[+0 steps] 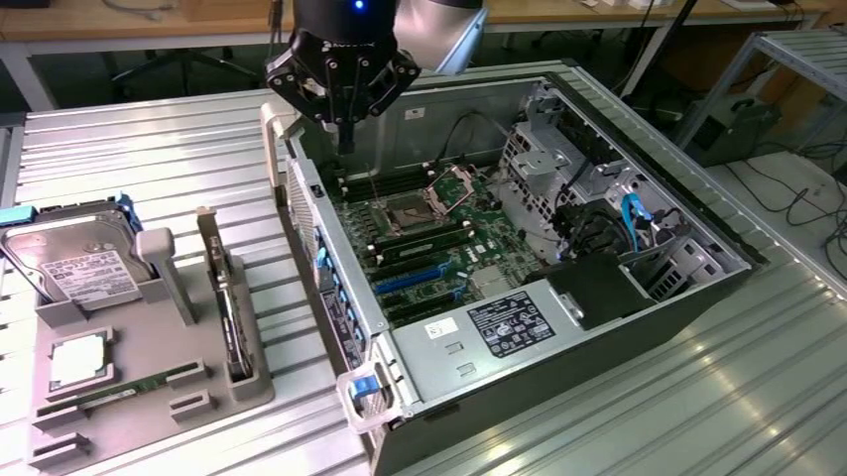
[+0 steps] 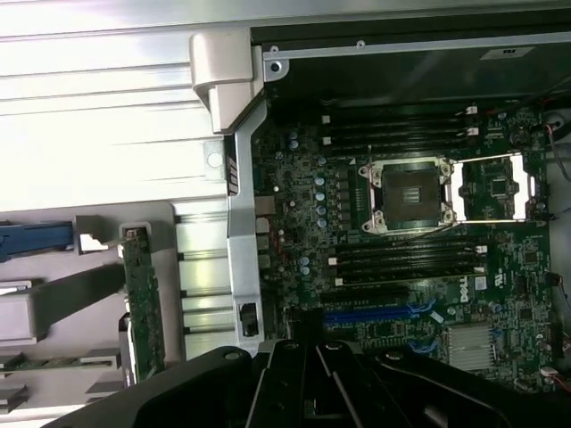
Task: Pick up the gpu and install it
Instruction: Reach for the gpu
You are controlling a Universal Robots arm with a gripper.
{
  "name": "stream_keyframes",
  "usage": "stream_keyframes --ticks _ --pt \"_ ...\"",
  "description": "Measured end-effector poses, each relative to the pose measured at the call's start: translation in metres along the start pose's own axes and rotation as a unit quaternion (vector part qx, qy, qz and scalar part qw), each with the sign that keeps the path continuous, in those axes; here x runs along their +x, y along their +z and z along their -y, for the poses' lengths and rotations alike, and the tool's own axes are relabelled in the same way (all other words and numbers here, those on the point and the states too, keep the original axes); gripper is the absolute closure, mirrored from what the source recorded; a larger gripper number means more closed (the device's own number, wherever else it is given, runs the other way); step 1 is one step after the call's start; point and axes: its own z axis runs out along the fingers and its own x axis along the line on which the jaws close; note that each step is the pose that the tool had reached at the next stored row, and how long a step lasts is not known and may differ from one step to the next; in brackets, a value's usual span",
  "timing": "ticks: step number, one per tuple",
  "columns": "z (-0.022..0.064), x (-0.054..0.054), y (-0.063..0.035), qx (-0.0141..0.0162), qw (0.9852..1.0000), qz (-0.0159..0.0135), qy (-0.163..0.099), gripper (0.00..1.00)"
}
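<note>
The gpu is a thin dark card standing on edge in a slot of the grey holder on the exterior view's left. In the wrist view the gpu stands beside the case wall. My gripper hangs over the far corner of the open computer case, above the motherboard. Its fingers are shut together with nothing between them. It is well away from the gpu. The gripper's dark body sits over the edge of the motherboard.
The holder also carries a silver hard drive, a processor chip and a green RAM stick. Inside the case are drive cages and cables and a power supply. Everything rests on a ribbed metal table.
</note>
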Motion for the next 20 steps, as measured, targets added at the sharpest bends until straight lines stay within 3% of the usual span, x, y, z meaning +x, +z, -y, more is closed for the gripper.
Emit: stream_keyframes --ticks 20 --pt "0.0011 0.014 -0.0004 0.0000 1.0000 0.0000 0.000 0.89"
